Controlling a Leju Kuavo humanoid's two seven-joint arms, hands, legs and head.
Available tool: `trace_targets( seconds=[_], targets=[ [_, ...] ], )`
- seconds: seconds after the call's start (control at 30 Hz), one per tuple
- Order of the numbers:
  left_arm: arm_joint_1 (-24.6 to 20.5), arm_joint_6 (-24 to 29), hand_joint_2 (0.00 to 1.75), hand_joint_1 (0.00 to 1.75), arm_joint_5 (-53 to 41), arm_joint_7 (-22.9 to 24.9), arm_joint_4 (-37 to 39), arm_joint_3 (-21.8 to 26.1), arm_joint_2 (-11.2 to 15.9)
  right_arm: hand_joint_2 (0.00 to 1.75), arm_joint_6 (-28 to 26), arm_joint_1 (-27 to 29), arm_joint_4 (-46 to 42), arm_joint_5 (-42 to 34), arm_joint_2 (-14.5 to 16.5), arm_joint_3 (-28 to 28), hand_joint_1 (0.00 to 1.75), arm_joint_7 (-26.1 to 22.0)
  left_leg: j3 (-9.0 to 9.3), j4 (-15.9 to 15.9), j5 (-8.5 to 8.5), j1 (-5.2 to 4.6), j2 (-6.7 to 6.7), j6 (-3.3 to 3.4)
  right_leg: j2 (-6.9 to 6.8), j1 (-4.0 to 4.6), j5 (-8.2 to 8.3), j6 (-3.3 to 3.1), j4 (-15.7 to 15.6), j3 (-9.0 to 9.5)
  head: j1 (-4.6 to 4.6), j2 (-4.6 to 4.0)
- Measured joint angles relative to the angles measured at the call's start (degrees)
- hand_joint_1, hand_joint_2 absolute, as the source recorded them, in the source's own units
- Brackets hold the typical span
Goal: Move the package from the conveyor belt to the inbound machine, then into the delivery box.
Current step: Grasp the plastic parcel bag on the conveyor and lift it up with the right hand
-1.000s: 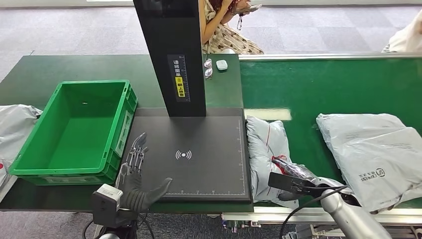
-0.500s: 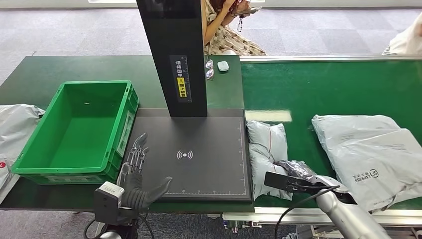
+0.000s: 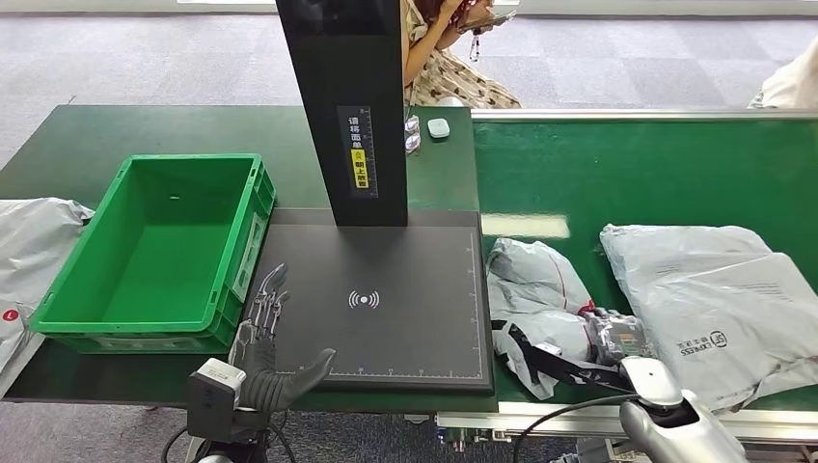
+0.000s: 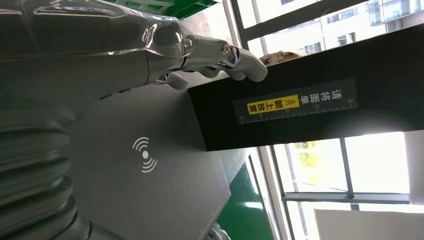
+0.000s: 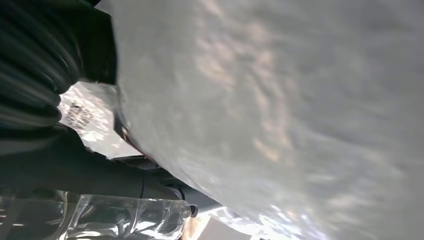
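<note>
High head view; close wrist views.

The scanner plate (image 3: 386, 289) lies at the worktop's (image 3: 145, 130) front edge, its upright column (image 3: 352, 106) rising from the plate's rear edge. The crate (image 3: 154, 256) sits on the worktop just left of the plate. A bag (image 3: 29, 241) lies at the worktop's left edge, beside the crate. The conveyor belt (image 3: 656, 174) runs along the plate's right side. On the belt, a small package (image 3: 535, 299) lies beside the plate, touched by the right robot hand (image 3: 613, 333); larger packages (image 3: 714, 299) lie further right. The left robot hand (image 3: 265, 333) hovers over the plate's front-left corner.
</note>
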Motion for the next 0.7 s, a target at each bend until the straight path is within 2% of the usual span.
trace_targets(
  seconds=[0.2,0.37,0.7],
  targets=[
    [0.0,-0.5,1.75,0.00,-0.9,0.3,0.0,0.0,-0.4,1.75,-0.9,2.5,-2.6,10.1,-1.1,-4.9,1.75,5.4,-0.05,0.0,-0.06,-0.02,0.07,0.09,0.09,-0.02,0.01,0.02,0.0,-0.11,-0.01,0.00],
    [-0.1,-0.7,1.75,0.00,-1.5,0.4,-0.1,0.0,-0.8,1.75,-2.4,2.2,-3.8,15.1,-1.2,-9.3,1.75,6.4,-0.11,0.0,-0.06,-0.01,0.14,0.09,0.17,0.03,0.01,0.01,0.0,-0.18,-0.02,0.00],
    [-0.1,0.2,1.75,0.00,-1.9,0.4,-0.2,0.0,-1.1,1.75,-13.7,-3.3,-2.1,15.1,-0.3,-12.6,1.75,1.3,-0.15,0.0,-0.05,0.01,0.24,0.07,0.22,0.09,0.02,0.00,0.0,-0.23,-0.01,0.00]
  ],
)
